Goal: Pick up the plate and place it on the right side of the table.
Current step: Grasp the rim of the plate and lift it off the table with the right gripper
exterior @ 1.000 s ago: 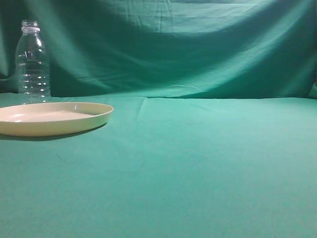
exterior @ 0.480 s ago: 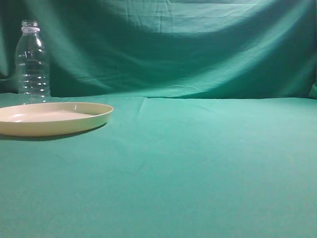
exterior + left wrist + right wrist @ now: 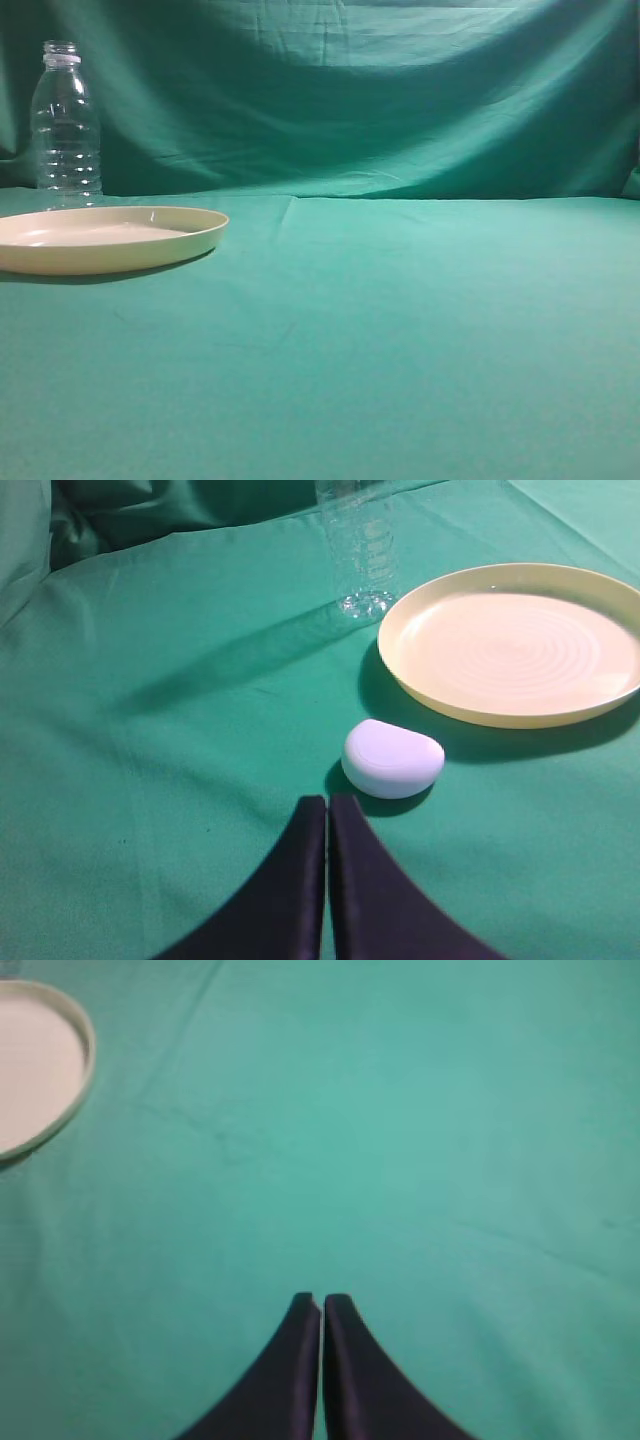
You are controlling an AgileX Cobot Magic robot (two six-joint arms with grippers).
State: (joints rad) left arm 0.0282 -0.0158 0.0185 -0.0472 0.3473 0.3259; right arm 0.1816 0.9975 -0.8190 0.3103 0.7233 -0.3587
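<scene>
**Plate waits at the left, both claws pressed together**

The plate (image 3: 105, 238) lies flat on the table (image 3: 400, 330) at the far left of the exterior view, with a clear bottle (image 3: 66, 125) standing upright just behind it. The right half of the table, where the plate is meant to go, shows only cloth.

In the left wrist view, the left claw (image 3: 327, 805) has its two dark fingers pressed together, holding nothing. The plate (image 3: 515, 643) lies ahead of it and off to the right of that view, with a small white rounded object (image 3: 392, 759) (what it is cannot be told) sitting between the claw tip and the plate's near rim, close to both but touching neither.

In the right wrist view, the right claw (image 3: 321, 1308) is likewise pressed together and empty, and only an arc of the plate (image 3: 40, 1065) shows in the upper left corner, well apart from it.

The left arm looks the nearer one. Being round, the plate has no long axis to align with, so the approach likely turns on spreading the fingers and reaching a stretch of rim clear of the white object.
</scene>
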